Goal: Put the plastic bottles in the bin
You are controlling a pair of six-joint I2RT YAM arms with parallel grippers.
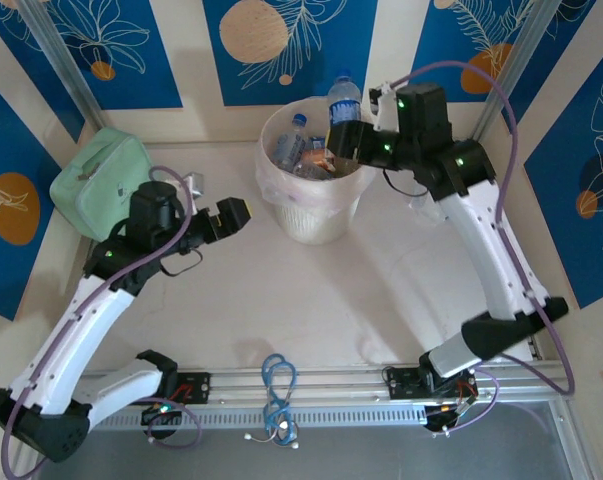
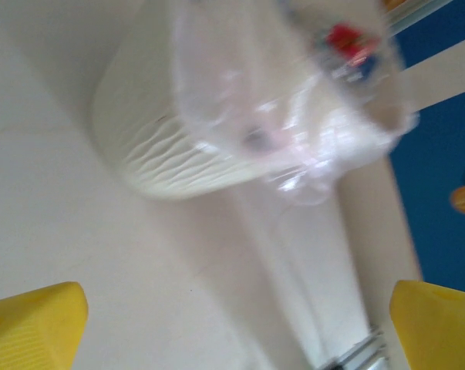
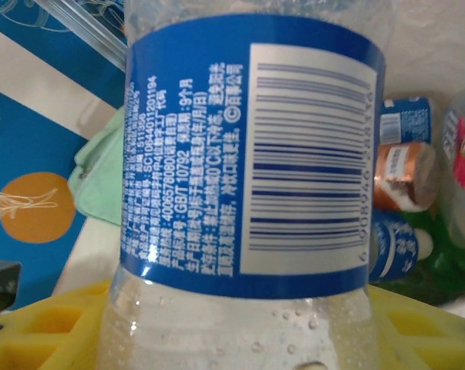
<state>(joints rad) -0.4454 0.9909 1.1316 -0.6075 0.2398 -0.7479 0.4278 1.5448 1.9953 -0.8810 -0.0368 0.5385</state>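
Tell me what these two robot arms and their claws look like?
Both the left arm and the right arm have long white shells joined by black joints dotted with small green lights. A thin purple cable loops along each. The left claw and right claw are black blocks tipped with bright yellow ridged pads.

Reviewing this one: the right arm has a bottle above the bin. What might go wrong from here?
1. The blue-labelled bottle in the right gripper appears nearer the bin's far rim than its centre; released here, it might clip the rim and fall outside.
2. The bottles in the bin look piled high, so it could bounce off them.
3. The open left gripper sits close to the bin and might nudge it.
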